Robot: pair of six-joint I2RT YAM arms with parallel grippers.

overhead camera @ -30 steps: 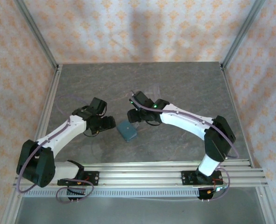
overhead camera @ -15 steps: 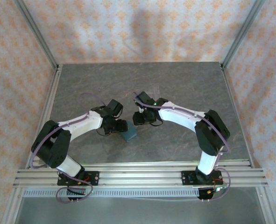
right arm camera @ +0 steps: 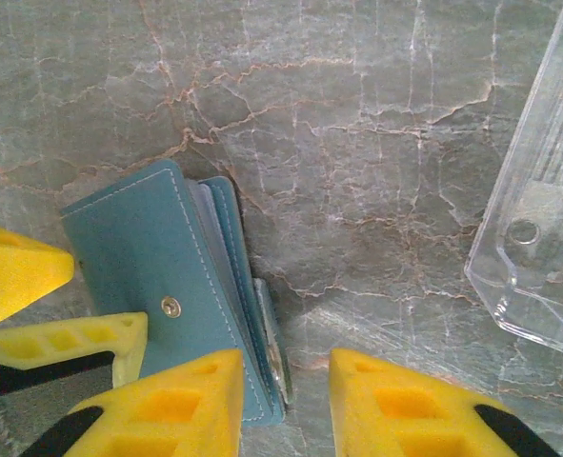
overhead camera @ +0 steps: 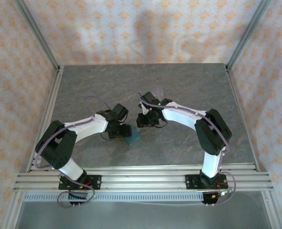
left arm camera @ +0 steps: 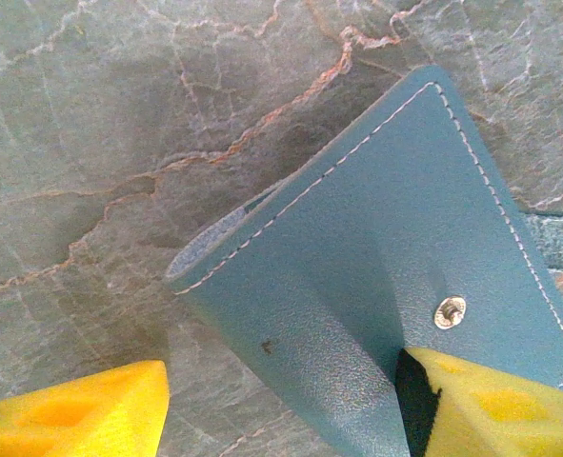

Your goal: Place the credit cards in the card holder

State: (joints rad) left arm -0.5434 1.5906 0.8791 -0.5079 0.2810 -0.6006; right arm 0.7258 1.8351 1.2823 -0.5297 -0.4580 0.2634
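The dark teal card holder (overhead camera: 133, 139) lies folded on the stone table between both arms, snap stud up. In the left wrist view the card holder (left arm camera: 376, 219) runs between the wide-apart yellow fingers of my left gripper (left arm camera: 281, 367). The right finger touches it near the stud and the left finger stands clear, so the gripper is open. My right gripper (right arm camera: 286, 357) is open by a narrow gap at the card holder's (right arm camera: 138, 248) open side. The holder's closure strap pokes out there between the fingers. Both grippers, left (overhead camera: 123, 130) and right (overhead camera: 144, 121), hover at the holder.
A clear plastic rack (right arm camera: 538, 238) stands just right of my right gripper, also behind it in the top view (overhead camera: 158, 92). The left gripper's yellow fingers (right arm camera: 14, 271) reach in at the holder's left. Metal frame posts and patterned walls bound the table.
My left gripper has slid right onto the card holder and now covers part of it. The right gripper's jaws have narrowed at the holder's open side.
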